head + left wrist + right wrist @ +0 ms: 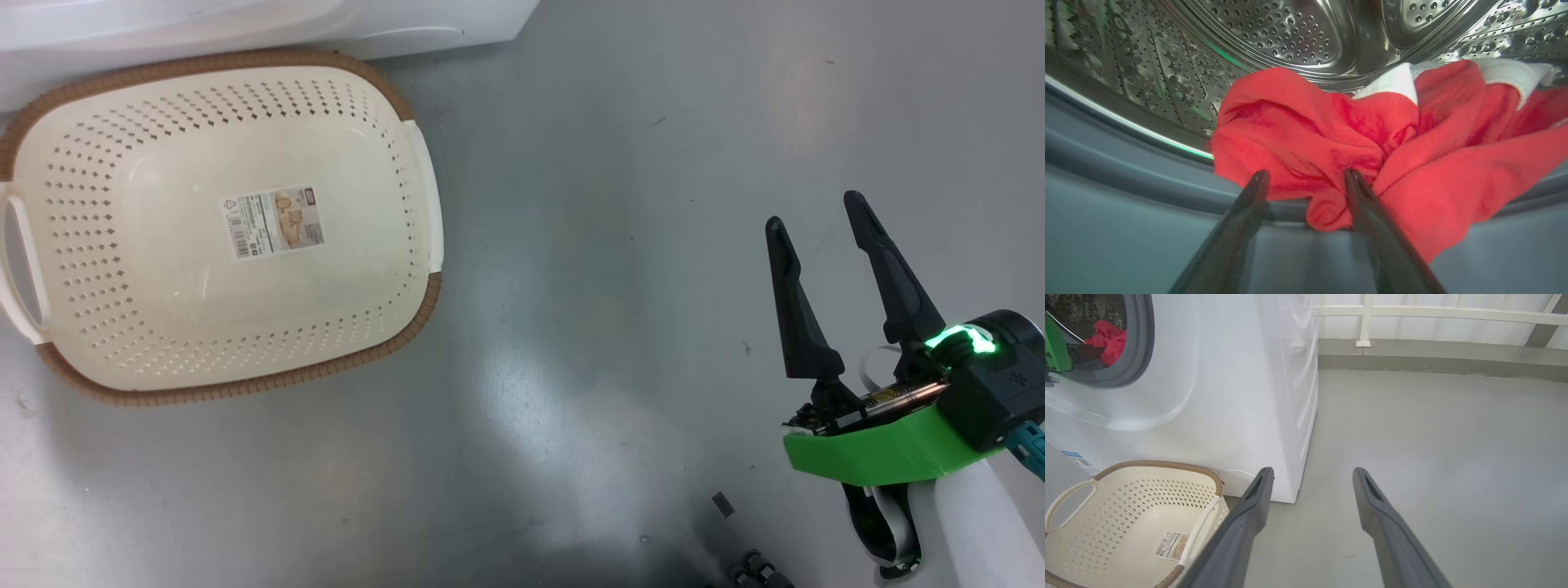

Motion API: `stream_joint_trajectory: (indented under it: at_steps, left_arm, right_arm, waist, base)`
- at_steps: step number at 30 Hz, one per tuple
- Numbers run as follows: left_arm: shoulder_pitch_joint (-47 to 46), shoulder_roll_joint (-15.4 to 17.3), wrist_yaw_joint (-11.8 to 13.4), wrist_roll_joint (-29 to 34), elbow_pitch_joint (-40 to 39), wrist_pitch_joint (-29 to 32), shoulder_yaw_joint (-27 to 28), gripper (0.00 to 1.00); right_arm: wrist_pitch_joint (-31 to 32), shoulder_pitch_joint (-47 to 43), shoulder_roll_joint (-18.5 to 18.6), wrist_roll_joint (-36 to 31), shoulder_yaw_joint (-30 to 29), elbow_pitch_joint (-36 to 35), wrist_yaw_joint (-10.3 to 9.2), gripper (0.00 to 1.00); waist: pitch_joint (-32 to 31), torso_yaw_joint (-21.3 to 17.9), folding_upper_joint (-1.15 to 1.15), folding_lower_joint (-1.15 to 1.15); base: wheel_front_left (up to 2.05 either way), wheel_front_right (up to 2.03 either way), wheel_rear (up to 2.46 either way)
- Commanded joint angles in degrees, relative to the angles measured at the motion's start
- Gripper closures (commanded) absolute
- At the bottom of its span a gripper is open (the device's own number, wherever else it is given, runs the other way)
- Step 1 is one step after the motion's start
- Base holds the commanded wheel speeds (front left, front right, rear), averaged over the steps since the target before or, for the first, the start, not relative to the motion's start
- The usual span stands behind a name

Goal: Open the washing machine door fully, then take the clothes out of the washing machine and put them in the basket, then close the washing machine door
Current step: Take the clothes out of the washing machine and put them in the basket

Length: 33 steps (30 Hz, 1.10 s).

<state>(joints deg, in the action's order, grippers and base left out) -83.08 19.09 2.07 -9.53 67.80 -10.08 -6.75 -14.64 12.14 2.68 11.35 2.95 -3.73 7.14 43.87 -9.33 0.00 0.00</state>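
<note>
Now I'm reaching into the washing machine for the clothes.
I'm holding the left gripper with jaws spread wide, its tips right at the red clothes heaped on the front lip of the steel drum. I'm judging it best to push into the bunched fold before closing. The right gripper is hanging spread and empty over the floor, well apart from the basket.

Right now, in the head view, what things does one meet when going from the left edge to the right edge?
basket → grey floor → right gripper, with its two fingers apart. The white machine along the top edge spans above the basket, so it is left out of the order.
</note>
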Motion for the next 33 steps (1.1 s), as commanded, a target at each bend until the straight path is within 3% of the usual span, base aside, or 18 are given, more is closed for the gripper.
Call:
stream_joint_trajectory:
  at_steps: [1, 8, 9, 11, 13, 25, 33]
  left_arm:
    - [0.4, 3.1, 0.3, 0.9, 0.0, 0.5, 0.0, 0.00]
    - [-0.2, 3.3, -1.1, 1.0, 2.0, 0.5, -1.4, 0.00]
    - [-0.2, 3.3, -1.5, 1.0, 2.2, 0.4, -1.5, 0.12]
    - [-0.4, 3.3, -2.0, 0.8, 2.5, 0.3, -1.8, 0.62]
    - [-0.6, 3.2, -2.4, 0.7, 2.7, 0.3, -2.0, 1.00]
    - [-2.1, 2.9, -2.5, -0.3, 1.5, -3.4, -2.5, 1.00]
    - [-2.9, 4.0, -1.4, 5.8, 2.1, -3.2, -9.2, 1.00]
  right_arm:
    - [-0.4, -1.4, 0.2, 0.7, 1.5, -1.5, 0.35, 0.00]
    - [-0.4, -1.3, 0.2, 1.2, 1.7, -1.8, 0.35, 0.00]
    - [-0.4, -1.3, 0.2, 1.3, 1.8, -1.9, 0.35, 0.00]
    - [-0.4, -1.3, 0.2, 1.5, 1.8, -2.1, 0.35, 0.00]
    - [-0.4, -1.3, 0.2, 1.5, 1.9, -2.3, 0.35, 0.00]
    - [-0.4, -1.1, 0.2, 1.7, 1.9, -2.2, 0.35, 0.00]
    - [-0.4, -1.3, 0.2, 2.0, 2.1, -1.6, 0.35, 0.00]
  waist:
    - [0.1, -0.1, 0.00, 0.00]
    - [0.4, -0.5, 0.00, 0.00]
    - [0.5, -0.6, 0.00, 0.00]
    - [0.5, -0.6, 0.00, 0.00]
    - [0.6, -0.6, 0.00, 0.00]
    - [0.8, -0.4, 0.00, 0.00]
    - [0.2, -0.2, 0.00, 0.00]
  base:
    - [0.00, 0.00, 0.00]
    - [0.00, 0.00, 0.00]
    - [0.00, 0.00, 0.00]
    - [0.00, 0.00, 0.00]
    - [0.00, 0.00, 0.00]
    - [0.00, 0.00, 0.00]
    - [0.00, 0.00, 0.00]
